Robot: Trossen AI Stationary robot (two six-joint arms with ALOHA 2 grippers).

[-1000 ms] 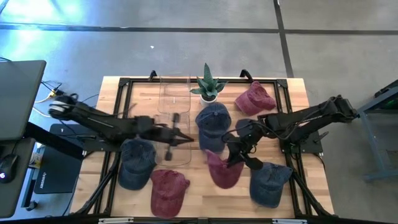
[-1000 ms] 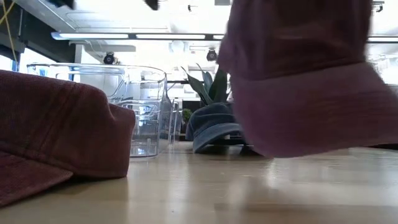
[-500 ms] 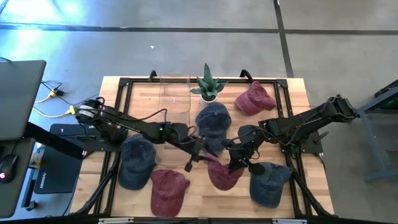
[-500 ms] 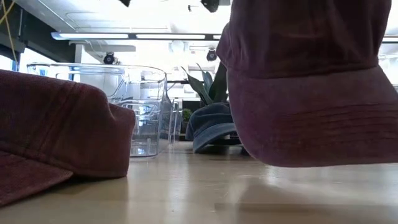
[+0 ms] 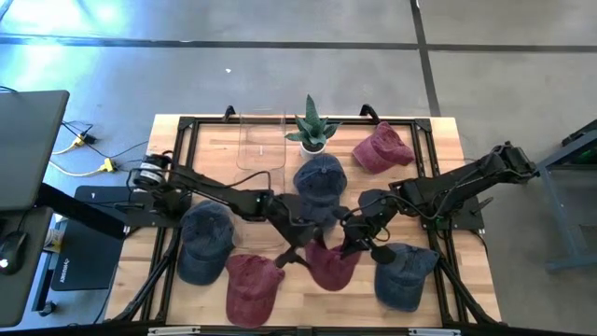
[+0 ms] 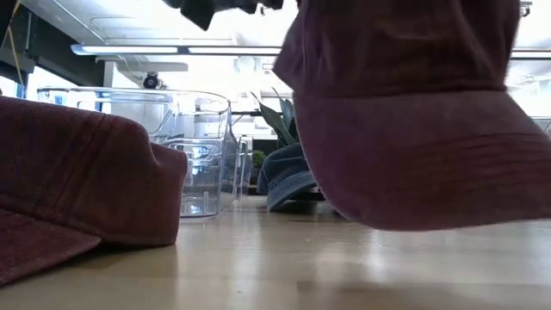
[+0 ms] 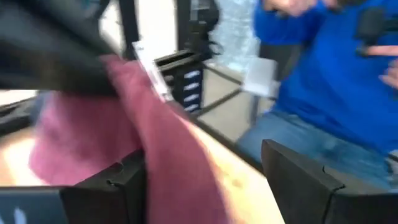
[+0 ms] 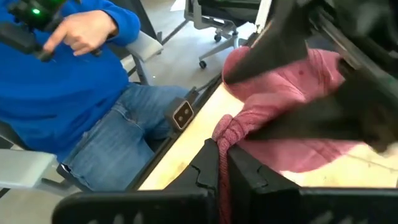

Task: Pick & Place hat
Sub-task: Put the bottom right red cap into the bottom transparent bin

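A maroon hat [image 5: 331,264] hangs at the table's near middle, and my right gripper [image 5: 347,241] is shut on it. The low view shows this hat [image 6: 413,129] large and close, above the wood. My left gripper [image 5: 303,254] reaches in from the table's left. Its fingers [image 7: 124,186] are open, and the hat's cloth [image 7: 168,149] lies between them. In the right wrist view the left gripper [image 8: 311,56] shows dark over the hat [image 8: 292,124]. My right gripper pinches a bunched fold of the hat's edge [image 8: 224,134] between its two fingers. It comes slanting down from the table's right. The hat hangs below it, clear of the table in the low view. My left gripper: I cannot tell whether its fingers touch the cloth.
Other hats lie around: blue [image 5: 205,243] and maroon [image 5: 252,285] at the near left, blue [image 5: 320,182] in the middle, maroon [image 5: 381,149] at the far right, blue [image 5: 406,275] at the near right. A plant [image 5: 311,126] and a clear container [image 5: 261,140] stand at the far edge. A person in blue [image 8: 74,81] sits beyond the table.
My left gripper has swung toward the table's right and near edge, in to the hanging maroon hat, and has tipped toward level. The hat has swayed a little toward the left in the low view and stays lifted.
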